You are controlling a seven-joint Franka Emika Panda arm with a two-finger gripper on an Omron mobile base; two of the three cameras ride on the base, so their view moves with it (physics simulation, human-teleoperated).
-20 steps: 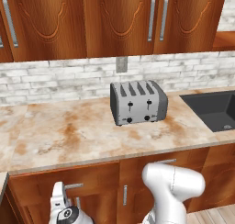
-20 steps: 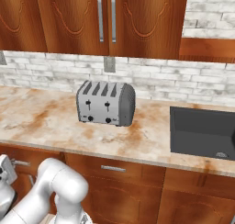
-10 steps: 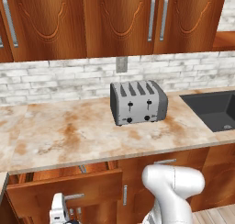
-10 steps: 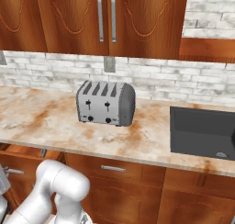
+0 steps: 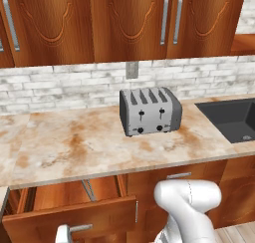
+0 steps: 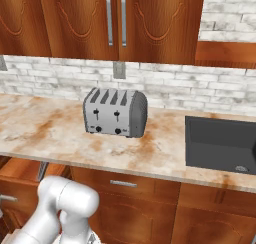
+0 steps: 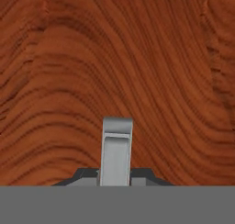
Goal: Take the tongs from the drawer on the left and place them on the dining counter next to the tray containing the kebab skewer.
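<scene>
Gripper [image 7: 116,175] working low at the drawer [image 5: 69,218] front.
The arm is reaching down — fingers are pinching the silver bar handle [image 7: 116,149] between them; the drawer is standing partly open, tongs partly in sight.

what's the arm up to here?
It is working the drawer under the wall counter, left of the toaster. The drawer is pulled partway out. In the hand view the end effector sits at the silver bar handle, a fingertip on either side, against the wood front. Tongs partly visible in the open part, but the pick hasn't started.
</scene>
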